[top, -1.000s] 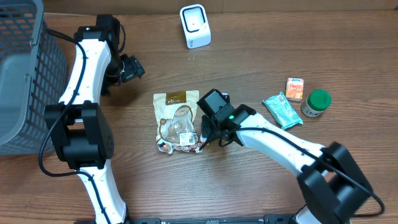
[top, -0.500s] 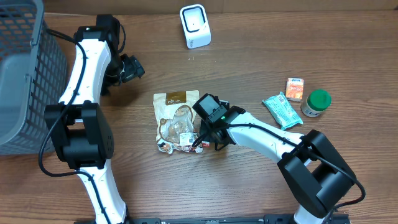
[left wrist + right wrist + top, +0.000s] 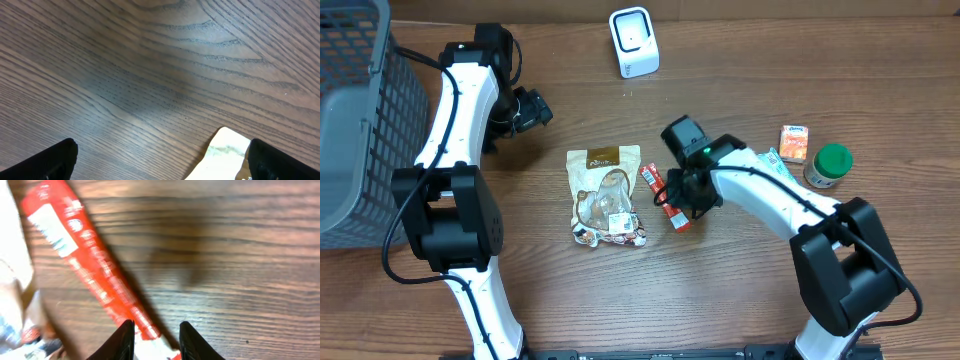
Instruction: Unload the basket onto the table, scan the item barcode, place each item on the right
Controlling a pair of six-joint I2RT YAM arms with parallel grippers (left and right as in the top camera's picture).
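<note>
The grey basket (image 3: 360,120) at far left shows nothing inside where visible, and the left hand (image 3: 535,108) hangs spread wide over bare bench (image 3: 570,290), seemingly parked clear. Just right of the snack bag (image 3: 605,195), the red stick packet (image 3: 653,182) lies slanted, well short of the scanner (image 3: 633,42), its end straddled by the right hand (image 3: 156,325), probably for lifting there

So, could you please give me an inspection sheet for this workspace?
Surface: brown wooden table.
Job's things: white barcode scanner upright at the far edge; red stick packet beside beige snack bag.
Clutter: orange carton, teal wrapper, green-lidded jar, grey mesh basket.
Grippers: left gripper open above bare wood; right gripper part open around the red packet's end.
Cables: black cable beside left arm.
Surroundings: nothing seen.
</note>
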